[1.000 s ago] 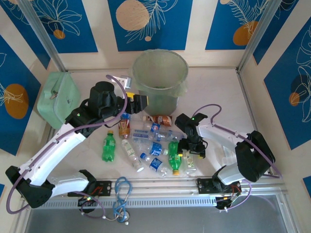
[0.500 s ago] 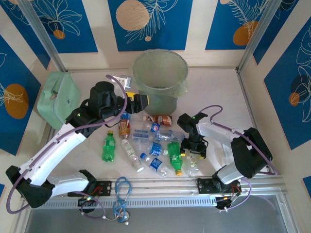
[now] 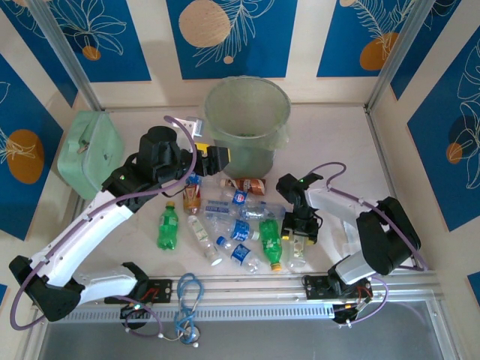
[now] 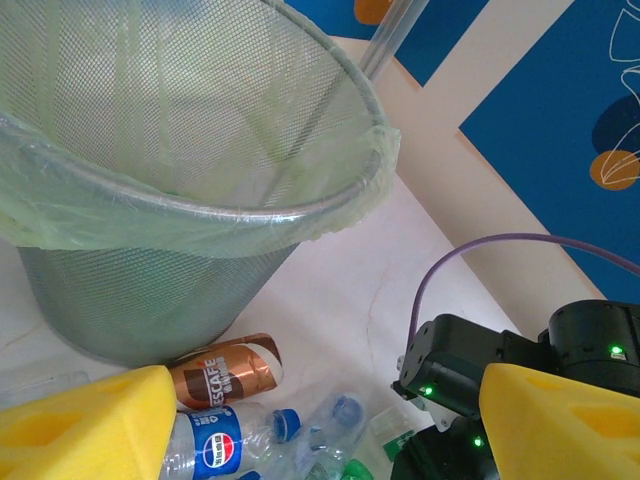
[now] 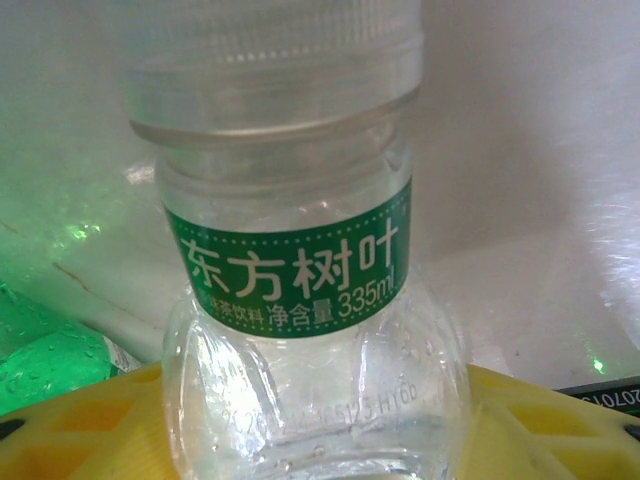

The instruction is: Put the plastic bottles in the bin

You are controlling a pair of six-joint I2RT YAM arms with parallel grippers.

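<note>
Plastic bottles [image 3: 232,225]: loose heap lying flat on the table, lower centre of the top view, below the bin [image 3: 259,150]. Clear with blue labels, green, one brown coffee bottle [image 4: 225,370] nearest the bin's foot. None seen inside the bin yet.

Right gripper [image 5: 315,430]: straddles a clear green-labelled bottle [image 5: 290,260] at the right edge of the heap. Yellow pads [image 5: 80,420] sit at or almost at the body on both sides, below the label. Cannot tell whether they are pressing yet.

Left gripper [image 4: 325,400]: jaws spread wide, nothing between them, hanging over the heap beside the bin wall.

Handling, judged:
- Bottles look empty, so very light; they will roll or skid if nudged.
- Thin walls should dent under squeeze. A firm clamp may crumple one, a soft clamp may let it slip.
- Wet-looking, glossy skin, so slippery.
- Best hold: across the ribbed body just under the label, where the shoulder stiffens it; the capped neck is stiffer but narrow.
- Bin mouth is wide; dropping in should be forgiving.
</note>
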